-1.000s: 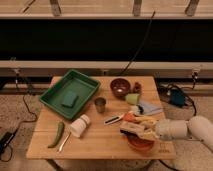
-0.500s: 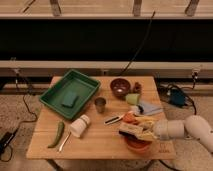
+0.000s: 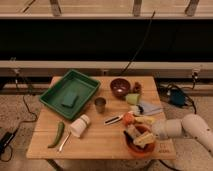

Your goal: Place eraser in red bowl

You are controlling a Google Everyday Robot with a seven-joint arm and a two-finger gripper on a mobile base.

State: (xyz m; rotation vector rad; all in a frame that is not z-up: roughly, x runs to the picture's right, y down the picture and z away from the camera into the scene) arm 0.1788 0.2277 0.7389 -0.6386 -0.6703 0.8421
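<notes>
Down at the lower right of the frame, the gripper (image 3: 136,136) hangs right over the red bowl (image 3: 140,147), which sits at the near edge of the desk (image 3: 100,145). The fingers are spreading wide open, and the eraser itself I can't pick out among the pale shapes at the bowl. My call: this is the release step, so keep low and centred over the bowl's hollow, let go gently, then lift straight up so nothing clips the rim. Just beyond lie an orange piece (image 3: 128,118) and a blue cloth (image 3: 150,107), close enough to snag. Further back stand a metal cup (image 3: 100,104) and a dark maroon bowl (image 3: 120,87); upper left, a green tray (image 3: 57,92).
</notes>
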